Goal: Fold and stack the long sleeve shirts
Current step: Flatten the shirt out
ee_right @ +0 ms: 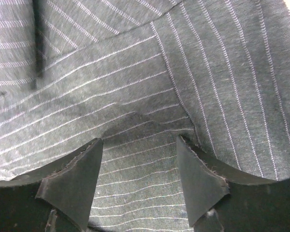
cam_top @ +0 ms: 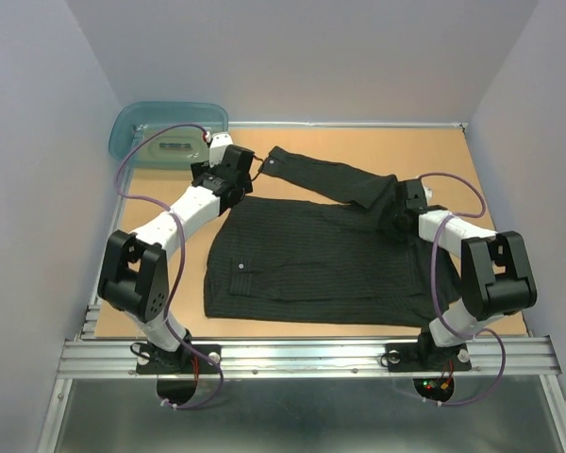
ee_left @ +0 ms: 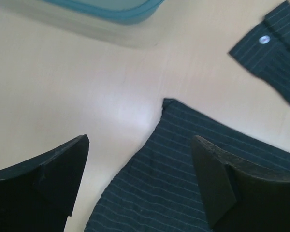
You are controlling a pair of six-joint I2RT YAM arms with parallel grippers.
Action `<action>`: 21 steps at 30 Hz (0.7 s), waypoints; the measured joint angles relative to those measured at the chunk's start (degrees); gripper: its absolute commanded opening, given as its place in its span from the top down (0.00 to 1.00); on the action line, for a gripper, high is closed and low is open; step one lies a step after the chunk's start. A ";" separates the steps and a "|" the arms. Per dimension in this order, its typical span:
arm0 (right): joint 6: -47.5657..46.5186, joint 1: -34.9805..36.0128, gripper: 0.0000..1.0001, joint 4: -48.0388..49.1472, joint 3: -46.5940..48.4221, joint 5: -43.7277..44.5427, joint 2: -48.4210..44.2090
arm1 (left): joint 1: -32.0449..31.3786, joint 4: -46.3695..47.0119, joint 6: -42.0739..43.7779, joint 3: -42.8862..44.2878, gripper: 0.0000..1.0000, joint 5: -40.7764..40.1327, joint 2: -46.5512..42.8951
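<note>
Black pinstriped button-up long sleeve shirt (cam_top: 321,260) lies flat at centre of tan wooden table (cam_top: 292,142), one sleeve laid out beyond its top toward 11 o'clock, likely to square it for folding. Left gripper (ee_left: 140,145) gapes wide, empty, over the hem corner at 10 o'clock. Right gripper (ee_right: 140,142) is part-open on shoulder cloth at 3 o'clock, no pinch visible.

From above and behind the arm bases we look down on the whole worktop (cam_top: 377,146). Our left wrist camera hangs close over its far left corner, facing the tub (ee_left: 116,9) and a corner of the shirt (ee_left: 174,159), both shared with the top view. Our right wrist camera sits nearest, by the right edge, seeing only pinstriped cloth.
</note>
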 measured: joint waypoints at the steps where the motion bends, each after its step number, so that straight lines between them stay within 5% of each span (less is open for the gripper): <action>1: 0.00 -0.04 0.31 -0.42 -0.02 0.00 -0.20 | 0.09 -1.38 -0.66 0.39 0.01 -0.35 0.96; 6: -0.63 -0.37 0.32 -2.84 0.04 0.00 -2.23 | 0.76 -5.64 -2.60 0.28 0.02 1.92 2.51; 12: -2.64 -0.55 0.39 -4.48 4.55 -1.18 -3.19 | 0.76 -3.26 -5.35 -3.91 0.15 11.89 -2.34; 21: -3.74 -3.76 0.46 -1.66 14.53 -5.27 6.38 | 0.90 0.87 -10.27 -13.49 0.19 22.18 1.11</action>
